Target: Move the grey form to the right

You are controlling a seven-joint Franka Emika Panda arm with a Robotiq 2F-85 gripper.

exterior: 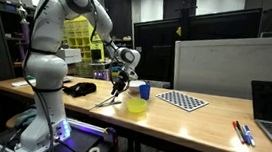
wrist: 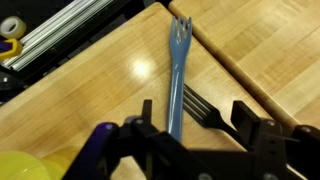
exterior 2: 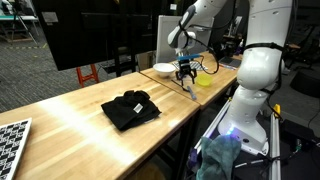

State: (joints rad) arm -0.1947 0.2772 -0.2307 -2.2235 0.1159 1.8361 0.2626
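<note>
Fingers (wrist: 245,118) spread apart, grey fork (wrist: 179,70) lying between them, wooden table (wrist: 262,48)

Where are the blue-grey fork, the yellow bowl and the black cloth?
blue-grey fork (wrist: 177,75): wrist view, on its handle.
yellow bowl (exterior: 135,107): in an exterior view, on its outer wall.
black cloth (exterior 2: 130,108): in an exterior view, on its middle.

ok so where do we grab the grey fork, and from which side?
Mid-handle of the grey fork, from straight above, jaws across its narrow width: it lies flat on the table, so only the thin edges can be pinched. A dark fork sits close beside the lower handle; grip nearer the tines.
</note>
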